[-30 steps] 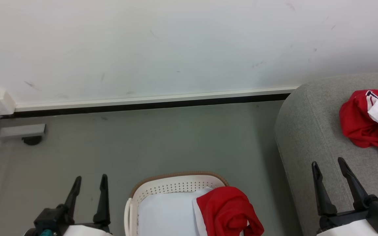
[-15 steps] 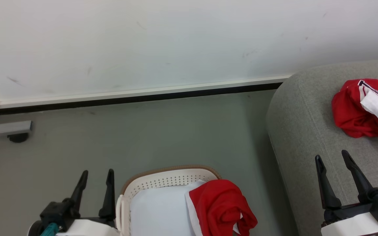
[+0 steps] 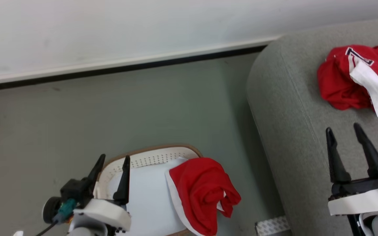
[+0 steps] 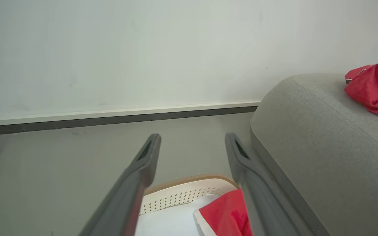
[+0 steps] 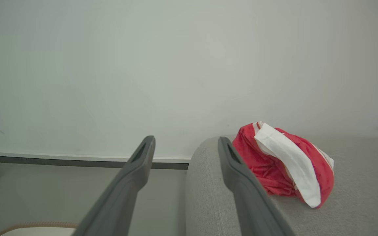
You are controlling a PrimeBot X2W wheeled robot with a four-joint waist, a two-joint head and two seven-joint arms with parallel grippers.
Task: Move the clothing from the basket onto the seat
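Grey floor [image 3: 110, 105]: basket [image 3: 156, 160] with clothing [image 3: 202, 186] right of gaping, empty left tool [image 3: 115, 158]; best pinch a thick fold; right tool [image 3: 343, 128], also gaping, over seat [image 3: 290, 114].

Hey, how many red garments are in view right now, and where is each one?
2. One red garment lies crumpled on the grey seat. The second garment hangs over the basket rim nearest the seat. More may be hidden under the white lining.

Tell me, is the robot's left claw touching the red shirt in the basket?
Apart. The head view shows the open left gripper at the basket's left side, with bare white lining between it and the red shirt.
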